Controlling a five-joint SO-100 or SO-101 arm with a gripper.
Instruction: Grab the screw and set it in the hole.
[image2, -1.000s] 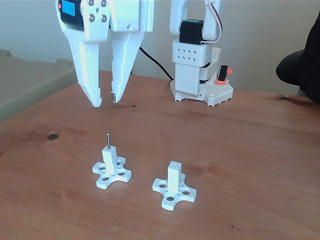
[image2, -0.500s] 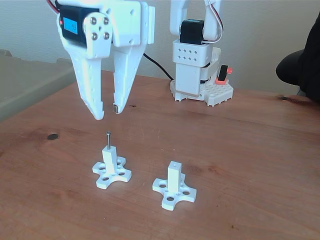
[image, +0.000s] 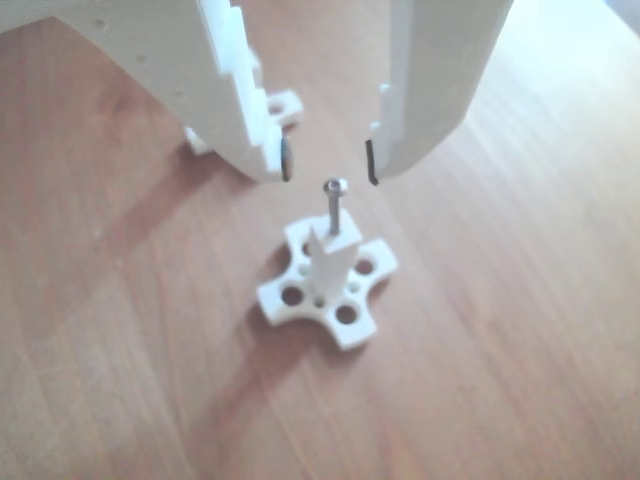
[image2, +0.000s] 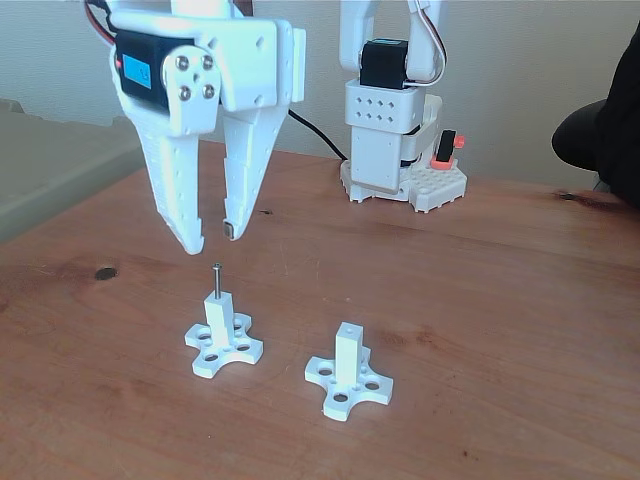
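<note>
Here the gripper (image2: 213, 238) is seen hanging above the table (image2: 480, 300) with its jaws parted by a moderate gap and nothing held between them. Directly below that gap, and apart from both fingertips, the screw (image2: 216, 279) stands upright in the top of the left white post (image2: 219, 316) in the fixed view. In the other view the screw (image: 335, 207) is seen with its round head just under the level of the two dark finger pads (image: 287, 158), roughly midway between them; whether the pads are level with the head or above it cannot be told from that blurred picture. The second post (image2: 348, 352) stands to the right of the jaws in the fixed view, and the hole (image2: 348, 327) in its top face is seen only as a small dark dot. The gripper's upper part is cut off by the frame edge in both views.
</note>
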